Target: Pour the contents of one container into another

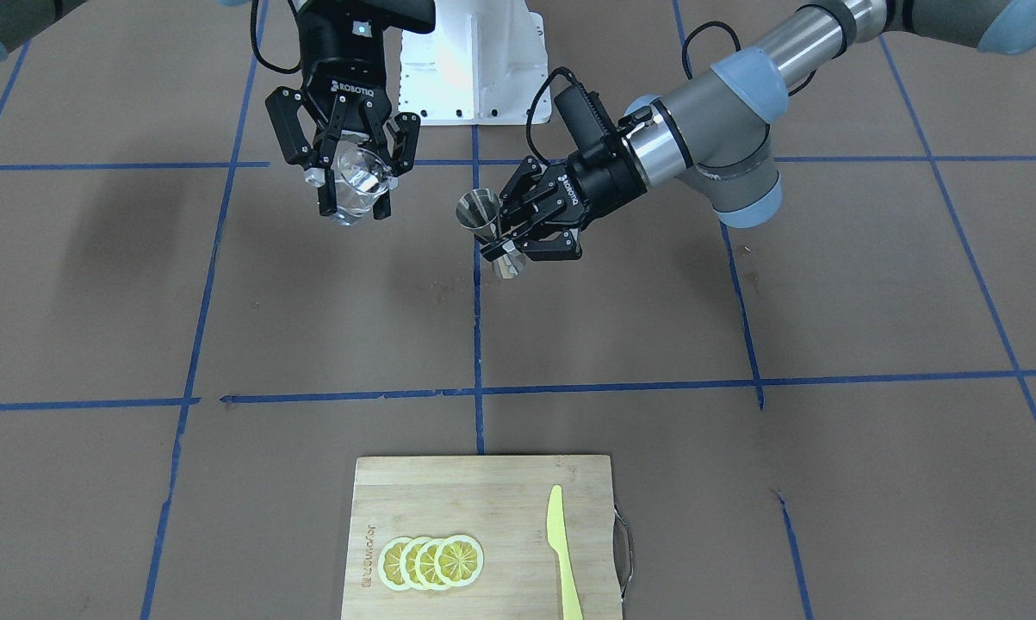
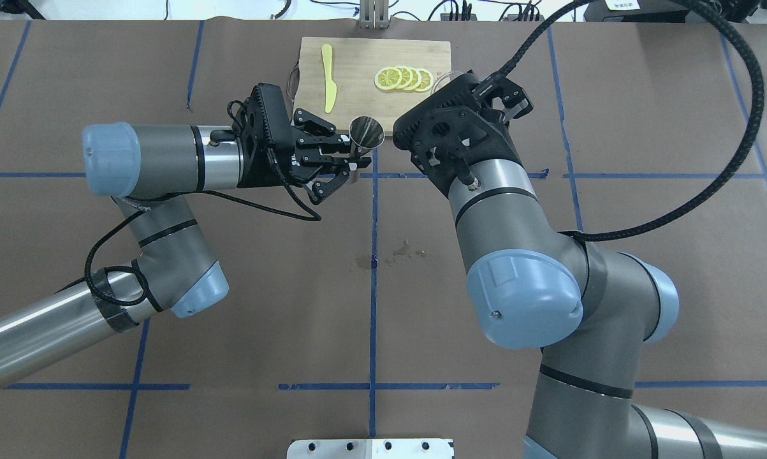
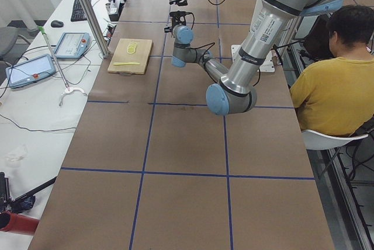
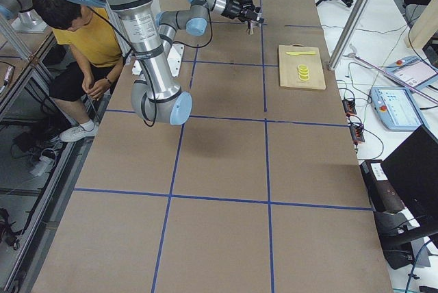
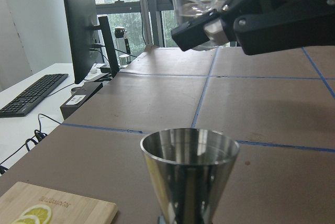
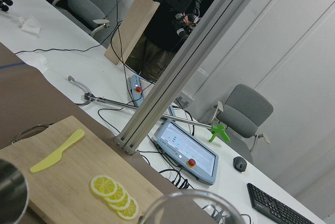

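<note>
- You have two grippers working, and each one grips a single vessel. Both vessels are lifted clear of the table (image 1: 96, 327).
- Your right gripper (image 1: 355, 209) is clamped on the one glass cup (image 1: 358, 176), with a finger pressed to each side of its clear wall.
- Your left gripper (image 1: 500, 239) is closed around the narrow waist of the one steel jigger (image 1: 479, 213), which is held mouth up.
- The cup and the jigger are near each other but apart. From the left wrist camera the cup sits higher than the jigger's rim and beyond it, not directly over it.
- You cannot tell from these views whether either vessel holds any liquid.
- One wooden cutting board (image 1: 500, 499) lies at the table edge far from the robot's base, well apart from both grippers.
- On the board you have four lemon slices (image 1: 431, 561), overlapping in a short row, and one yellow-green knife (image 1: 562, 551) lying flat beside them without touching them.
- A few small damp marks (image 2: 399, 252) show on the brown paper nearer the robot's base.
</note>
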`<act>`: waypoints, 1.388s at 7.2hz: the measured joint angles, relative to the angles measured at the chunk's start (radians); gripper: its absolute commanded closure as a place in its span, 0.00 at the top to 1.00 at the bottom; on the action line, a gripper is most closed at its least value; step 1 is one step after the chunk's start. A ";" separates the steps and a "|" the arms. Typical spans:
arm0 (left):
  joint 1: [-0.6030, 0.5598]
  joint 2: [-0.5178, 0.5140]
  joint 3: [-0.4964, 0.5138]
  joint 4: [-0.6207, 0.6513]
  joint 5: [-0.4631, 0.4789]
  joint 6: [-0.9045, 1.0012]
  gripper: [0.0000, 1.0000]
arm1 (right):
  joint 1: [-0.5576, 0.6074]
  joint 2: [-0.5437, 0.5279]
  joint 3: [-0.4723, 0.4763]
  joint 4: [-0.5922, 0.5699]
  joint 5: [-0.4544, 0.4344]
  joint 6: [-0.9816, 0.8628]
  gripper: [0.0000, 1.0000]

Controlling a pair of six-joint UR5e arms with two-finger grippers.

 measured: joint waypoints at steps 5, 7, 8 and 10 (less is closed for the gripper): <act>0.009 0.001 0.000 0.000 0.005 0.000 0.00 | -0.034 0.050 -0.048 -0.010 -0.045 -0.139 0.00; 0.010 0.001 0.000 0.000 0.005 0.000 0.00 | -0.040 0.057 -0.049 -0.009 -0.045 -0.207 0.00; 0.010 0.001 0.000 0.000 0.005 0.000 0.00 | -0.040 0.058 -0.049 -0.009 -0.045 -0.233 0.00; 0.010 0.001 0.000 0.000 0.005 0.000 0.00 | -0.042 0.062 -0.050 -0.009 -0.046 -0.259 0.00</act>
